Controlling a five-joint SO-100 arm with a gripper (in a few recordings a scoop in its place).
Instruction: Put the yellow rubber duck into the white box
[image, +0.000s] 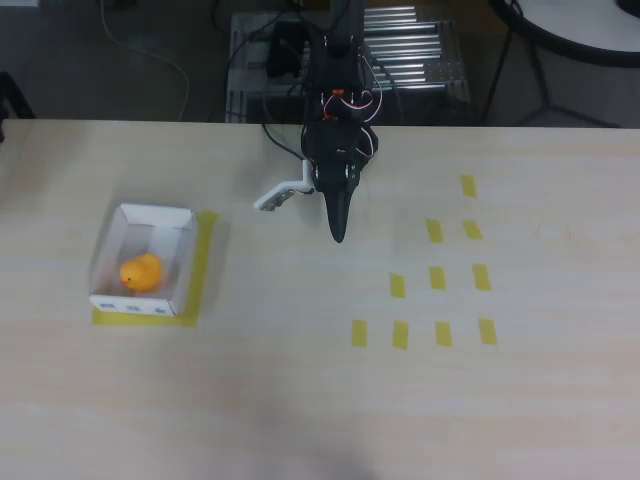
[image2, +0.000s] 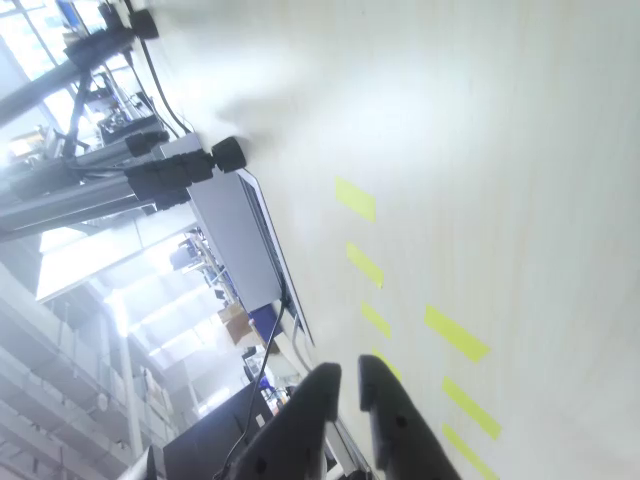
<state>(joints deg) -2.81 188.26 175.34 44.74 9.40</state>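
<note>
The yellow rubber duck (image: 141, 272) sits inside the white box (image: 178, 262), near the middle of its floor and slightly toward the side with the small pale-blue marks, which in the overhead view is the box's lower wall. The box lies on the pale wooden table (image: 300, 400), resting on a square of yellow tape (image: 204, 262) whose strips show past the box's right and lower edges.

Well to the right of the box, the black arm reaches in from the table's far edge, and its hand (image: 337, 228) hangs over bare tabletop, pointing toward the table's near edge. It carries nothing. In the wrist view the two dark fingers (image2: 300, 420) lie close together with only a thin slit between them, so the hand (image2: 347, 385) is clenched on empty air. A white plate (image: 281, 194) juts from the arm on the side facing the box.

Farther from the box, beyond the hand, a scatter of short yellow tape strips (image: 437, 277) marks the table in staggered rows; some of them show in the wrist view as slanted yellow bars (image2: 456, 333) on the pale surface. Behind the table's far edge stands a metal frame (image: 420, 50).
</note>
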